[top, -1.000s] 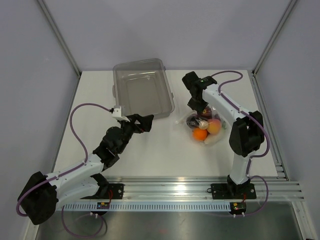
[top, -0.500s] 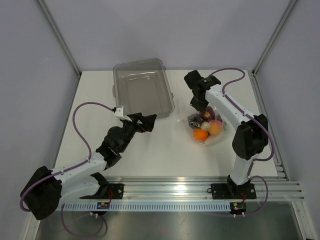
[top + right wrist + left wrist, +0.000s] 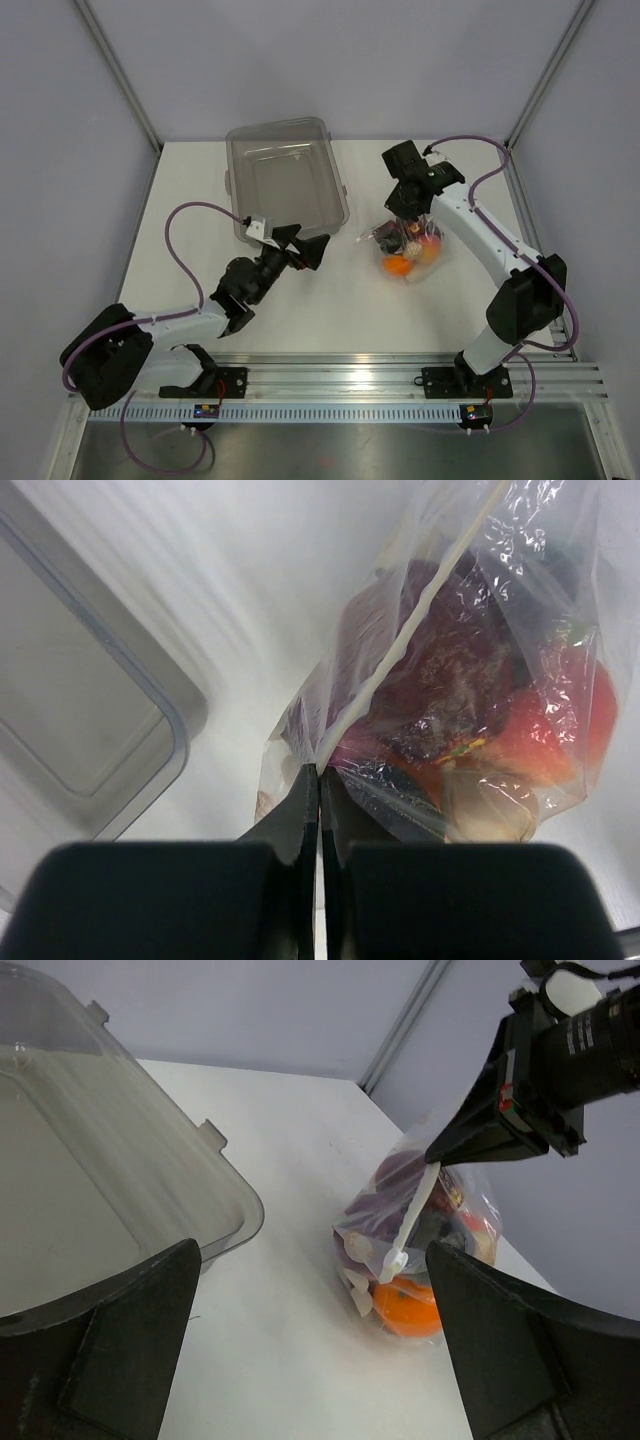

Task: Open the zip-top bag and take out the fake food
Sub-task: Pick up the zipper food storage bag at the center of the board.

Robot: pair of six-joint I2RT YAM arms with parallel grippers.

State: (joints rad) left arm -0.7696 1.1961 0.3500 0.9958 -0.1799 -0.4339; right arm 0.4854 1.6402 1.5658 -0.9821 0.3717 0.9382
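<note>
Right wrist view, zip-top bag [image 3: 480, 670] edge pinched in right gripper [image 3: 320, 778]

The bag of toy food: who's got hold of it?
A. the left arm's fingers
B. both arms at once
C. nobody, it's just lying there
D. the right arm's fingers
D: the right fingers are pinched together on the top edge of the bag, while the left fingers gape wide and do not touch it.
</note>
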